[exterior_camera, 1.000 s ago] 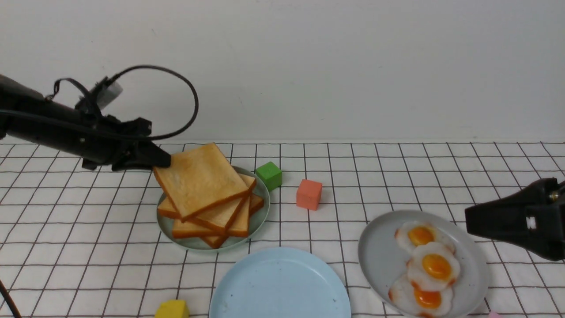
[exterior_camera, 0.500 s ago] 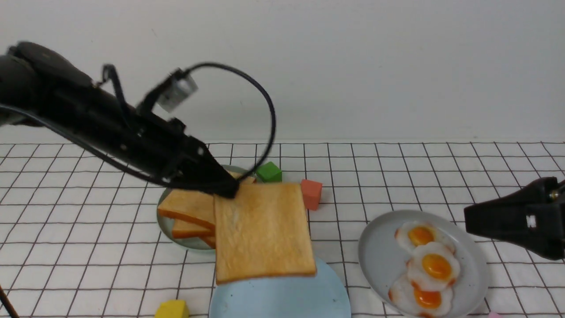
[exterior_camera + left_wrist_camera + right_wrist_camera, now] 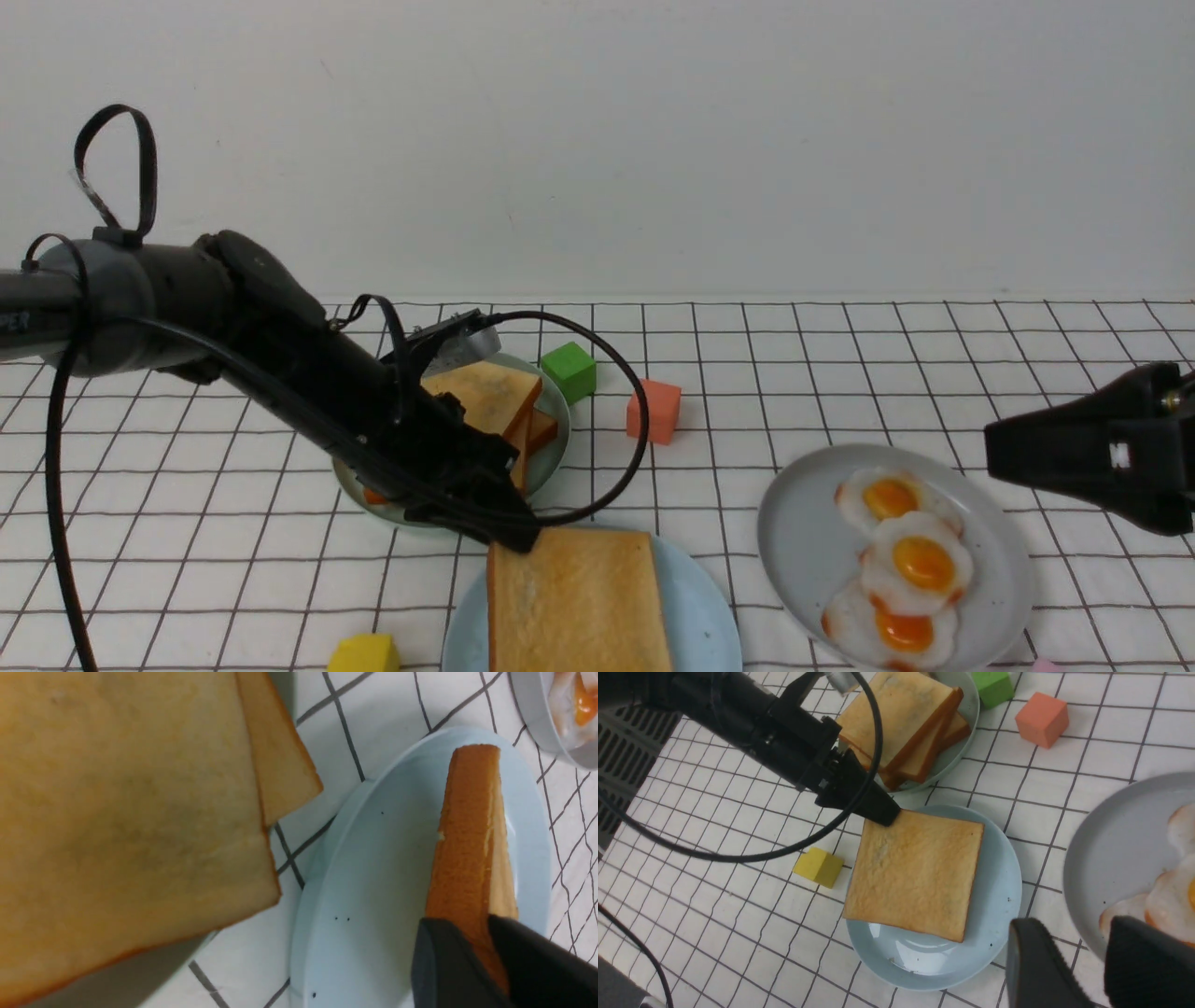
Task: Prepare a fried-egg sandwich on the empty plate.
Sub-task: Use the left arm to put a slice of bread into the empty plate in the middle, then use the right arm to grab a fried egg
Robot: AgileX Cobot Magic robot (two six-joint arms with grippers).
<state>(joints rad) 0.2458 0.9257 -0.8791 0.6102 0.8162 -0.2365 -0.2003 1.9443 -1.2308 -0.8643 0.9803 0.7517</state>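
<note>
Toast slice (image 3: 579, 602) now lies on the pale-blue plate (image 3: 700, 611), left gripper (image 3: 523, 539) pinching its corner. Right gripper (image 3: 1080, 933) has its fingers spread and empty. Left to do: 1 fried egg (image 3: 920, 560), then a 2nd slice from the toast pile (image 3: 485, 397).

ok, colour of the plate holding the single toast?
Pale blue plate, dark specks; best in right wrist view.

A plain off-white wall (image 3: 653, 140) rises straight behind a table (image 3: 934, 373) covered to its far edge by a white cloth (image 3: 187, 560) printed with a thin dark grid, all under soft, even light that throws only faint shadows.
</note>
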